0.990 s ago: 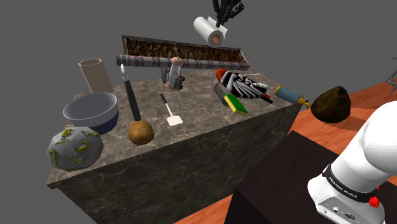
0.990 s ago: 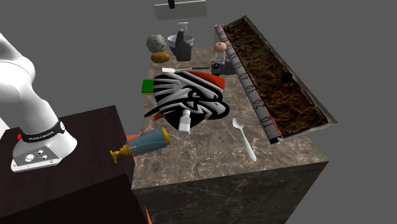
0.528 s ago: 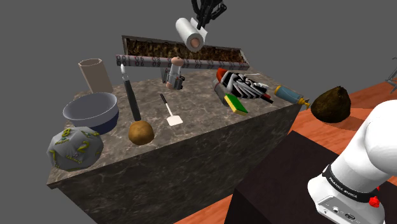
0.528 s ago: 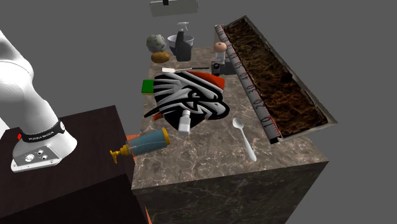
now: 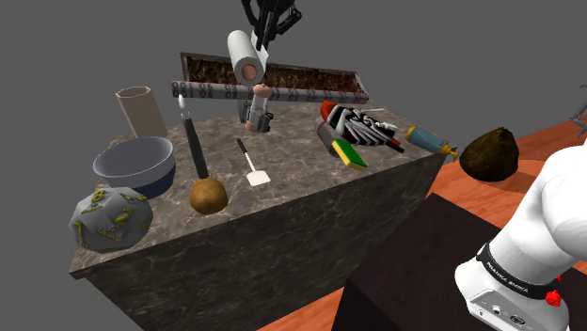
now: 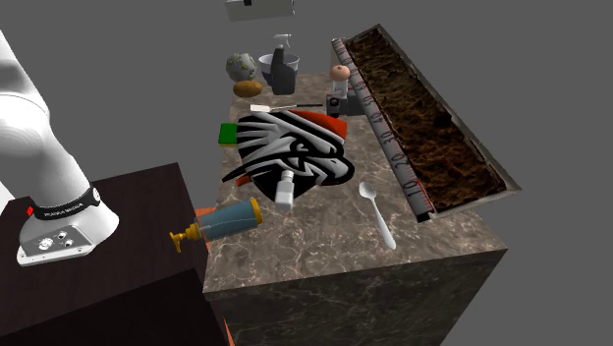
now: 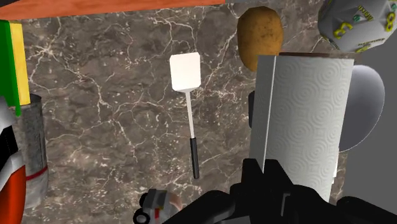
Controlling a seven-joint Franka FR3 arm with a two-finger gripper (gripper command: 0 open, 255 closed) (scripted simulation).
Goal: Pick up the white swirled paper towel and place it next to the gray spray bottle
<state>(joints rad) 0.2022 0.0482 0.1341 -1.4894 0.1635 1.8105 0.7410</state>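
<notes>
- The jaws are closed on one end of the paper towel roll (image 5: 246, 55), with the black fingers (image 7: 256, 184) pressed against it. The rest of the roll reaches out away from them.
- The roll (image 7: 305, 121) is white with an embossed swirl pattern. It is held in the air, well above the marble tabletop (image 7: 95, 121) and touching nothing on it.
- The second exterior view has the roll (image 6: 260, 8) at the top edge.
- The spray bottle (image 6: 285, 71) is dark gray with a white trigger head. It stands on the tabletop well below the jaws, at the end far from the stand.
- From the shoulder view it (image 5: 195, 141) is down and to the left of the jaws, well apart from the roll.
- A white spatula (image 7: 186, 73) with a black handle lies flat on the tabletop beneath the jaws, beside the hanging roll.
- A potato (image 7: 259, 37), a many-sided ball (image 7: 356, 25) and a bowl (image 7: 364, 114) lie past the roll's far end.
- A small bottle with a peach cap (image 5: 260, 102) stands under the jaws.
- A green and yellow sponge (image 7: 13, 60) lies well off to the side of the jaws away from the roll.
</notes>
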